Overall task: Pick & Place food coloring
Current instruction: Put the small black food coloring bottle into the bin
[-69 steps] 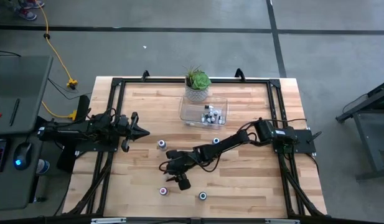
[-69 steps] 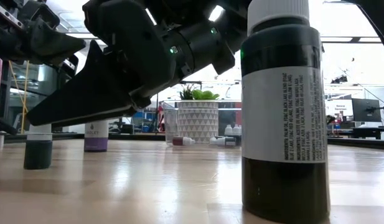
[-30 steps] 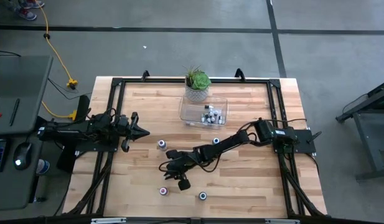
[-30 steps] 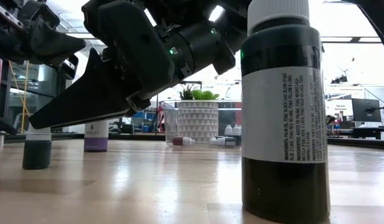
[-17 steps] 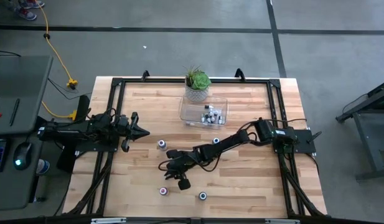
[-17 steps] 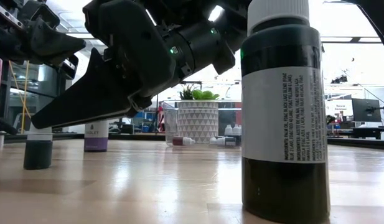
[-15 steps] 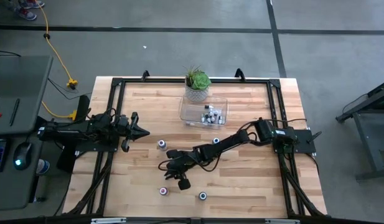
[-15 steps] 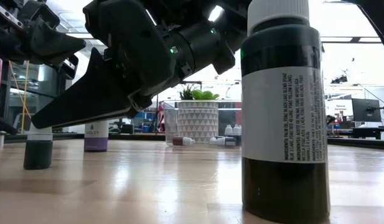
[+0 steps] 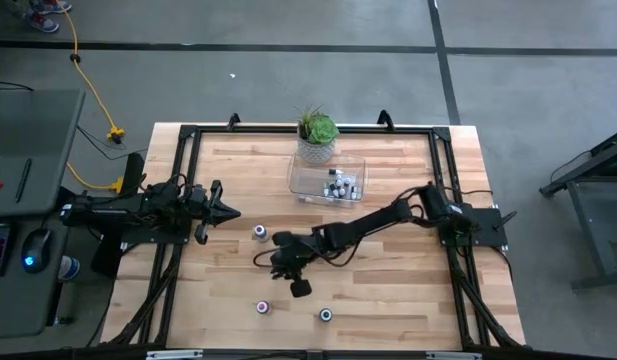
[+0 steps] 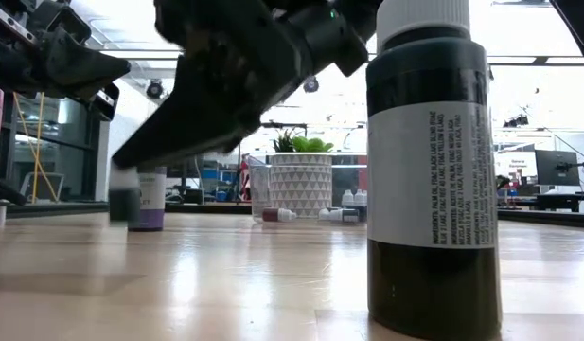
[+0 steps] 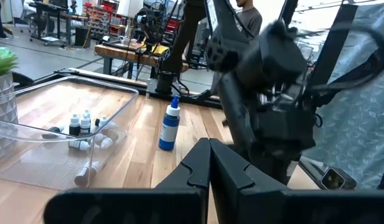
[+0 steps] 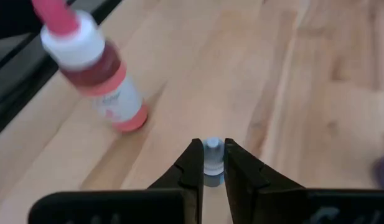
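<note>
The pale wooden table (image 9: 388, 290) with its black metal frame carries everything. The right arm reaches from the table's right side toward the middle, and its right gripper (image 12: 208, 163) has its two dark fingers (image 12: 190, 167) nearly closed, pinching the white cap of a small dark food coloring bottle (image 12: 211, 163). In the low view that bottle (image 10: 124, 202) hangs under the gripper, clear of the wood, just in front of a purple-labelled bottle (image 10: 149, 201).

The left arm waits at the table's left edge, its left gripper (image 11: 210, 163) pointing inward over the wood with the fingers pressed together and nothing between them.

At the far edge of the table stands a small green plant in a white patterned pot (image 9: 316, 137). Just in front of it lies a clear rectangular plastic tray (image 9: 301, 180) holding several tiny white-capped bottles (image 9: 339, 186).

Loose on the table are more bottles: a blue bottle with a white cap (image 11: 171, 125) just beside the tray, a white-capped one (image 9: 258, 232) near the left gripper, a red bottle with a pink cap (image 12: 95, 68) toward the near edge, and a large dark bottle with a white label (image 10: 432, 170) closest to the low camera.
</note>
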Robot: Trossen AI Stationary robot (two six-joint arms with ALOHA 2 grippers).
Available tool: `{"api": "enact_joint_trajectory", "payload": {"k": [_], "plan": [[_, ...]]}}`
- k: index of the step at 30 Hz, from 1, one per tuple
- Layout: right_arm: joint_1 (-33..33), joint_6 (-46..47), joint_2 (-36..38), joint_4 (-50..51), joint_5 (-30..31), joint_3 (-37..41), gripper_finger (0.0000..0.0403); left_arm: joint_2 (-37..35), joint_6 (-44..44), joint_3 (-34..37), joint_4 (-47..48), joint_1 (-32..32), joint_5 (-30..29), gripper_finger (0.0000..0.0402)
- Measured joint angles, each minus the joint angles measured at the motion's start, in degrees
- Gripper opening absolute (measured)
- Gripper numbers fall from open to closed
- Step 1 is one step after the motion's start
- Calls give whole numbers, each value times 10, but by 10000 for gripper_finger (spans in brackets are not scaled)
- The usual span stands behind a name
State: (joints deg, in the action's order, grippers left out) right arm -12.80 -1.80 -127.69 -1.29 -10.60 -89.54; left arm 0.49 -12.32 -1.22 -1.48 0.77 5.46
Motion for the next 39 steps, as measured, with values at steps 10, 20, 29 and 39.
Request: {"api": "enact_joint_trajectory", "payload": {"k": [10,20,29,39], "plan": [[42,-36,90,96,-2,-1,33,0,0,0,0,0,0,0],[113,-91,204,139,-6,41,33,0,0,0,0,0,0,0],[192,-113,349,99,-10,220,33,0,0,0,0,0,0,0],[285,-87,451,78,16,347,33,0,0,0,0,0,0,0]]}}
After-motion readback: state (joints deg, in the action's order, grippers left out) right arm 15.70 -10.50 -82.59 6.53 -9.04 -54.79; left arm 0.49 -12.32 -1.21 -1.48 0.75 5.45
